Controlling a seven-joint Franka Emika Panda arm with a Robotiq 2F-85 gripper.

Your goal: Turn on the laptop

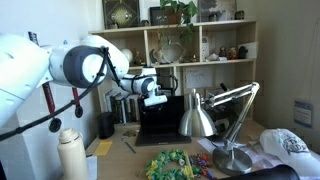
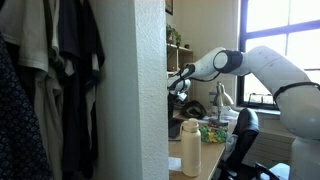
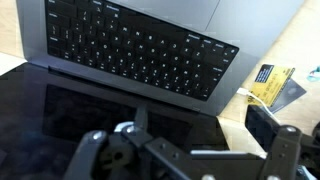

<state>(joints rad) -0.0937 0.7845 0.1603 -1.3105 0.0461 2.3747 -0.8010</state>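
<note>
Laptop (image 3: pixel 132 52) open, black and unlit

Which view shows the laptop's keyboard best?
The wrist view: the laptop fills the frame, every key distinct above its dark screen. An exterior view shows only a small dark laptop beside the lamp. Elsewhere it is not discernible.
</note>
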